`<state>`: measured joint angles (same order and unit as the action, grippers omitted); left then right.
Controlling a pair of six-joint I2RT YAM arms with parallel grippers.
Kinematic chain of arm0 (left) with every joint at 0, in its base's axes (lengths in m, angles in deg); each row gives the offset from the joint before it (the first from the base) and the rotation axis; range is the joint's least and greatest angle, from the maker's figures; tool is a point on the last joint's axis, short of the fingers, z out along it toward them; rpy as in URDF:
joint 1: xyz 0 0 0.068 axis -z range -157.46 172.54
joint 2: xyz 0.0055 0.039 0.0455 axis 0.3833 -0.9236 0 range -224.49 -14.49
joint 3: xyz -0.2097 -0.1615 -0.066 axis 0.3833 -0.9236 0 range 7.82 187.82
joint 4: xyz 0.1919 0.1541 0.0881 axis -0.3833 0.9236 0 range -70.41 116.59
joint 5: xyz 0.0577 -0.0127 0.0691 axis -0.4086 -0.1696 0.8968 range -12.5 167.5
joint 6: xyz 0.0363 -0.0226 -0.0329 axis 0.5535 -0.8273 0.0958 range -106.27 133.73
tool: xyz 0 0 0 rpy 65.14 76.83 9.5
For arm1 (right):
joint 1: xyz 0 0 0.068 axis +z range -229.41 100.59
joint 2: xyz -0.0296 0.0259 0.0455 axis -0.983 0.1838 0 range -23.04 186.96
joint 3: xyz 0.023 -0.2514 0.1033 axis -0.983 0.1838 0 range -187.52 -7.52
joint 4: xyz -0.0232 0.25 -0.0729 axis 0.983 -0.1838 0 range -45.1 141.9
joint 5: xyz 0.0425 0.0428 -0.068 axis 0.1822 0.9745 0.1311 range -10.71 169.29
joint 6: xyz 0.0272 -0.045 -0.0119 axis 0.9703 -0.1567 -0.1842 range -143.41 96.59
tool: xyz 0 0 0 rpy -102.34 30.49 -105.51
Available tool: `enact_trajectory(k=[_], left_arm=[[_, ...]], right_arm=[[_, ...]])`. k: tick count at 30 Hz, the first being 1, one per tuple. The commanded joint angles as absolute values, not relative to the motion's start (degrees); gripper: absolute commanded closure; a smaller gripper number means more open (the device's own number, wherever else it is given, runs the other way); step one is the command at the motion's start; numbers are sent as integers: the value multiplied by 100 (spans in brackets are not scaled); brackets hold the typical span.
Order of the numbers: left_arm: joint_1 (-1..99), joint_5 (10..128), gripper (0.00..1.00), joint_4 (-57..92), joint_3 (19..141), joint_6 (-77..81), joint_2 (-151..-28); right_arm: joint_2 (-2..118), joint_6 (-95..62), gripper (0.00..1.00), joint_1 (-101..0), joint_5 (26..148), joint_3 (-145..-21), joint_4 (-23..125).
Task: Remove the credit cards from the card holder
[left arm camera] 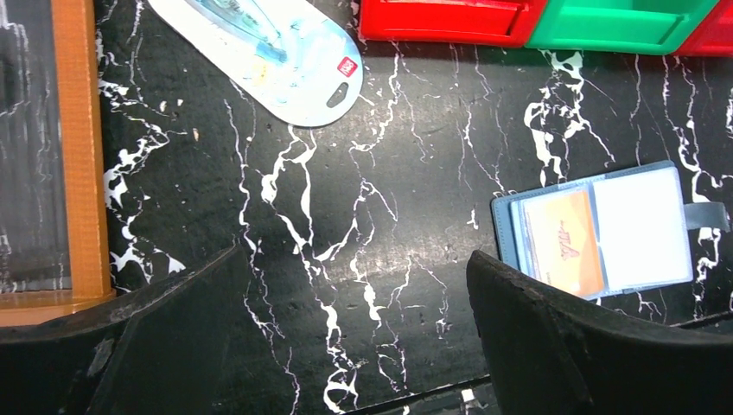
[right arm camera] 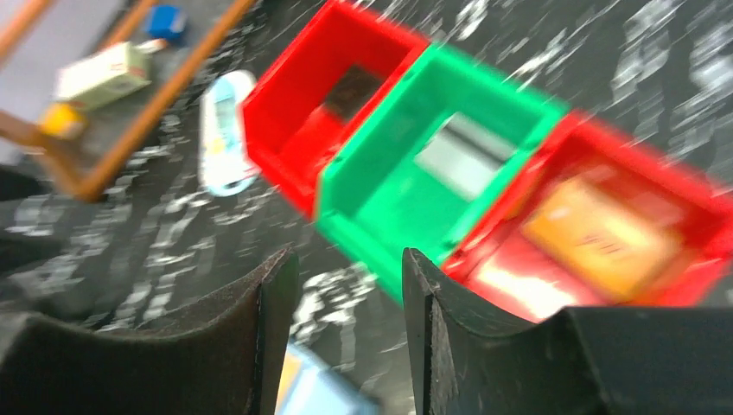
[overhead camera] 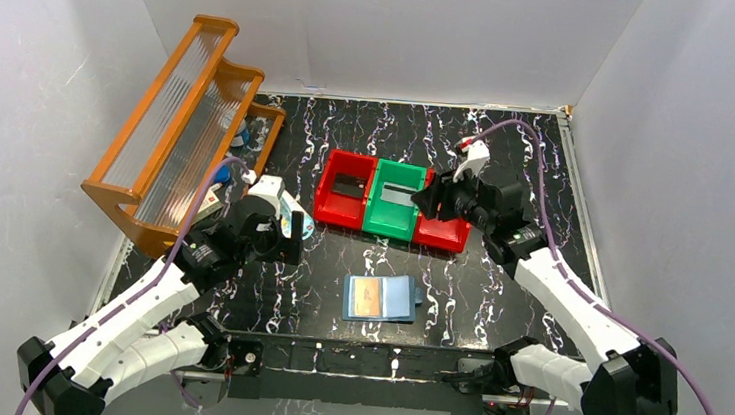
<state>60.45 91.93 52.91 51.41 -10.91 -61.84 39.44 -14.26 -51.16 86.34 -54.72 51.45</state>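
Both tools stand apart, empty: card holder [left arm camera: 503, 229] right of the left tool [left arm camera: 354, 259]; orange card [right arm camera: 601, 238] in red bin [right arm camera: 648, 162] ahead-right of the right tool [right arm camera: 350, 259].

Bright, even light comes from above, shadows soft. A pale sheen sits mid-frame on the glossy black desk [left arm camera: 380, 251] in the left wrist view. The right wrist view is motion-smeared; only the right gripper [right arm camera: 348, 259], at the bottom, looks crisp.

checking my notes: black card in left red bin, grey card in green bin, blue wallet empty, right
Not empty: the left wrist view shows a tan-orange card in the blue wallet. The black card in the left red bin and the grey card in the green bin are right.
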Motion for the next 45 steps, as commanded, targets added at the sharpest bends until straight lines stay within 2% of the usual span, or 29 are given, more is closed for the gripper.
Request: enact_trajectory(k=[1, 5, 9, 13, 20, 29, 45], left_arm=[[6029, 9671, 2, 5466, 5203, -1171, -6010], [6029, 9884, 2, 5549, 5217, -1257, -5934], [6024, 9997, 2, 5599, 5212, -1319, -5896], [6029, 10017, 2, 5620, 5228, -1329, -5923], [6023, 9989, 2, 5629, 5238, -1325, -5988], [6016, 9988, 2, 5628, 5236, -1334, -5967], [6016, 9982, 2, 5637, 5229, -1334, -5990]], right_arm=[[4219, 1512, 44, -5037, 10077, -5037, 4843], [4127, 2182, 42, -4064, 8897, -4780, 4641], [4339, 2726, 37, -3018, 7213, -5010, 3703], [4781, 3192, 33, -2171, 6680, -5139, 3612], [6152, 3492, 25, -1275, 5526, -6350, 2160], [6900, 3468, 23, -1094, 5453, -6903, 1808], [7428, 3323, 23, -1089, 5860, -6846, 2186]])
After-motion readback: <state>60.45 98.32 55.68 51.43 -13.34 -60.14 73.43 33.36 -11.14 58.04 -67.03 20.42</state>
